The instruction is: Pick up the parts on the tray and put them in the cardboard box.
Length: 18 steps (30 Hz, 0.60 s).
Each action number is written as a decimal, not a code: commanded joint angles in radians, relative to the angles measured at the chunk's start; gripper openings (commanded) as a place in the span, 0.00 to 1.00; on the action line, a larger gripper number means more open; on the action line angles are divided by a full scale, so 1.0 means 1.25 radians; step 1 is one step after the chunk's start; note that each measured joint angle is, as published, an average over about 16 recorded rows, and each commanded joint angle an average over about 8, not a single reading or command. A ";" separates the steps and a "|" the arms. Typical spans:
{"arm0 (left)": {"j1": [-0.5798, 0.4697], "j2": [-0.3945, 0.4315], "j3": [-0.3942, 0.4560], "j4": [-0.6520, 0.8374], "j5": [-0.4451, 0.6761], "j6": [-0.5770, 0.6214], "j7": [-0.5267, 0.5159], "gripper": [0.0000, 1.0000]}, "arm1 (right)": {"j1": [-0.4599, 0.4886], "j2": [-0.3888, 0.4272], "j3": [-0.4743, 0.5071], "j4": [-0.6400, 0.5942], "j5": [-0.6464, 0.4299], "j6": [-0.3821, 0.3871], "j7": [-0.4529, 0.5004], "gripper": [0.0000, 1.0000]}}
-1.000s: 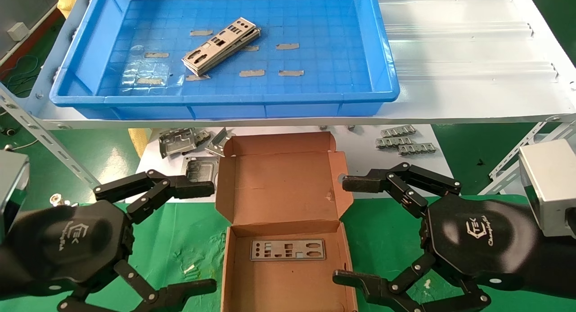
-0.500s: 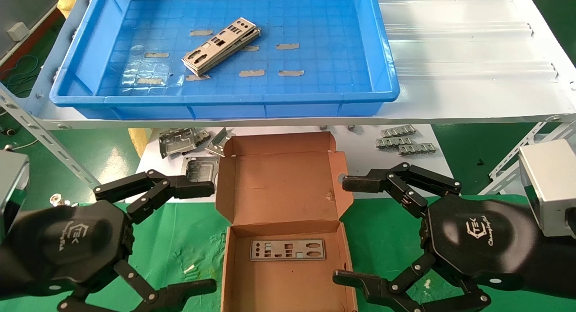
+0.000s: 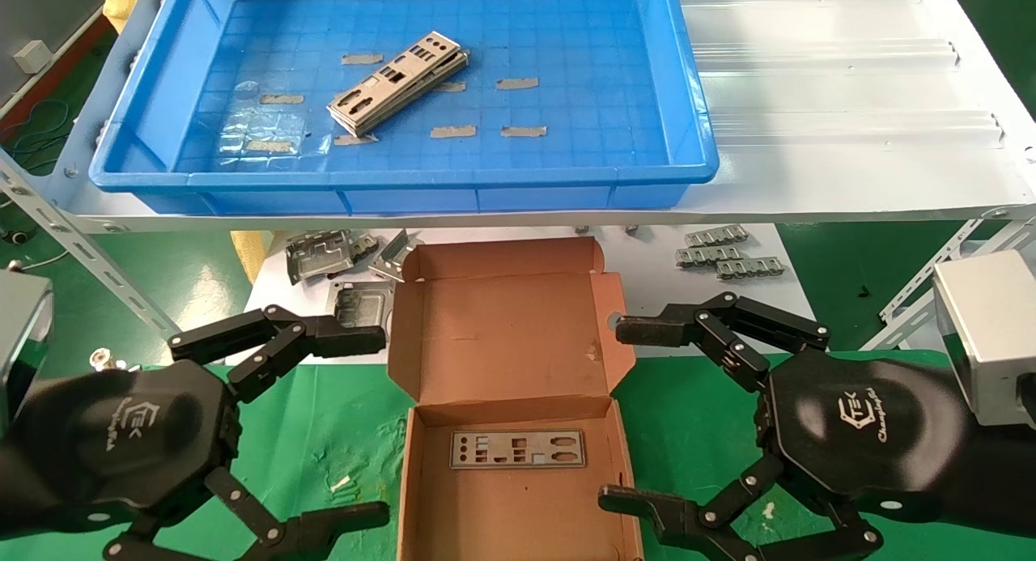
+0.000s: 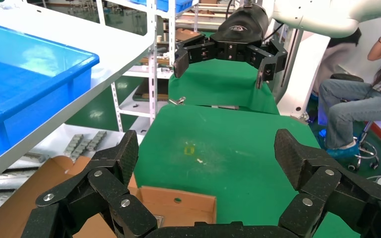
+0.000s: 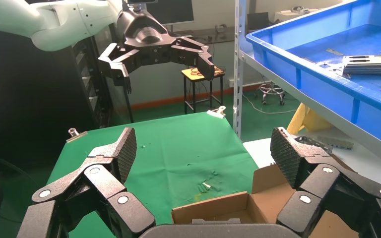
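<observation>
Black hexagonal tools, silver screws

Left hand spread wide to the left of the cardboard box, apparently empty-handed.

Tray far rim cut off by head view's top edge, lower plates of the stacked parts hidden beneath the top one, cardboard box near end cropped, bent brackets partly behind the box lid

"TEK" logo on right pincer, left pincer
</observation>
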<state>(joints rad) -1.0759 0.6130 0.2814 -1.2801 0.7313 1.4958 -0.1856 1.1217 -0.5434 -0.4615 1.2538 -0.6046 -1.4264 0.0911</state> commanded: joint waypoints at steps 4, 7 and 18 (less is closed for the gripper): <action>0.000 0.000 0.000 0.000 0.000 0.000 0.000 1.00 | 0.000 0.000 0.000 0.000 0.000 0.000 0.000 1.00; 0.000 0.000 0.000 0.000 0.000 0.000 0.000 1.00 | 0.000 0.000 0.000 0.000 0.000 0.000 0.000 1.00; 0.000 0.000 0.000 0.000 0.000 0.000 0.000 1.00 | 0.000 0.000 0.000 0.000 0.000 0.000 0.000 1.00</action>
<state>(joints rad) -1.0760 0.6130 0.2814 -1.2801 0.7313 1.4958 -0.1856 1.1217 -0.5433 -0.4615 1.2538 -0.6046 -1.4264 0.0911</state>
